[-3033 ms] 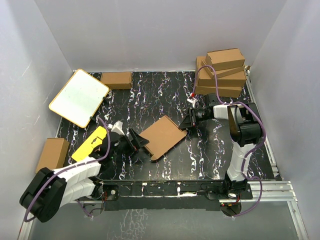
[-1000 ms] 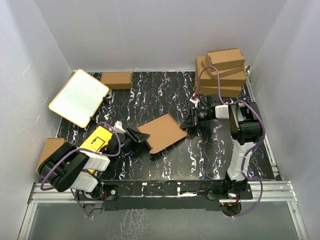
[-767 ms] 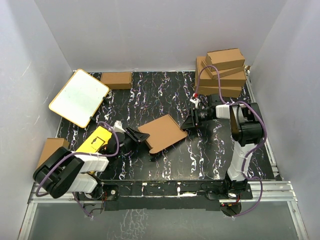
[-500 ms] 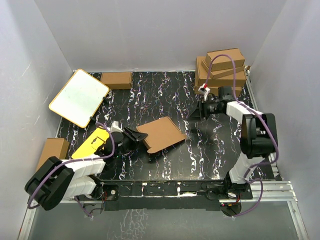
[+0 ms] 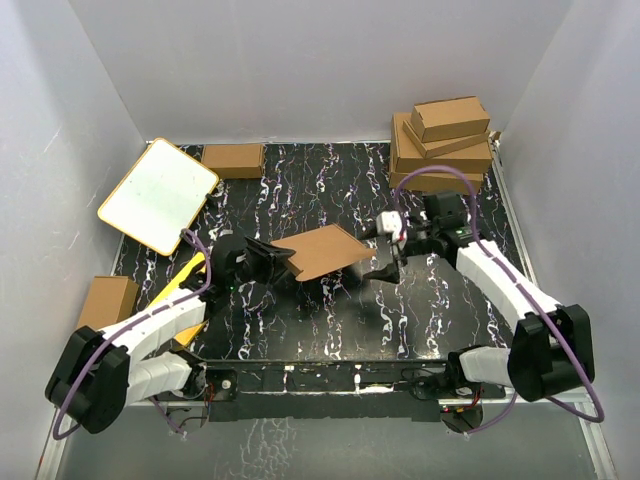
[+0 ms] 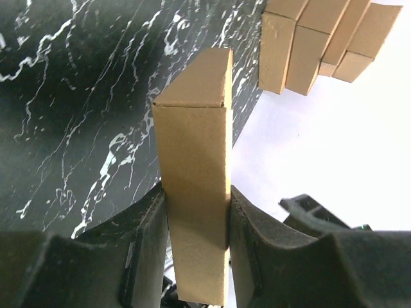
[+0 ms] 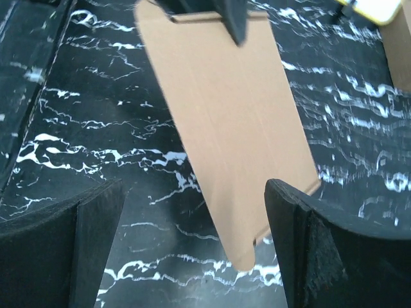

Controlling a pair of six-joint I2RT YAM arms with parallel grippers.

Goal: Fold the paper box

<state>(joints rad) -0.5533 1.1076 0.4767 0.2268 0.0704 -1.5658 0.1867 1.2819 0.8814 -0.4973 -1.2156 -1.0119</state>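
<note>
**A:** How many grippers are on the paper box [image 5: 325, 250]?

**B:** 1. The left gripper [image 6: 196, 224] pinches 1 end of it between its 2 fingers [image 6: 144, 244] and holds it lifted over the middle of the table [image 5: 450, 300]. The right gripper [image 7: 192, 192] is spread wide near the other end, clear of the cardboard.

**A:** What else is there?

**B:** A stack of boxes [image 5: 445, 145] in the back right corner, where 4 show. There is 1 back box [image 5: 232, 158], 1 left box [image 5: 103, 305], 1 white board [image 5: 158, 195] and 1 yellow card [image 5: 190, 278].
</note>
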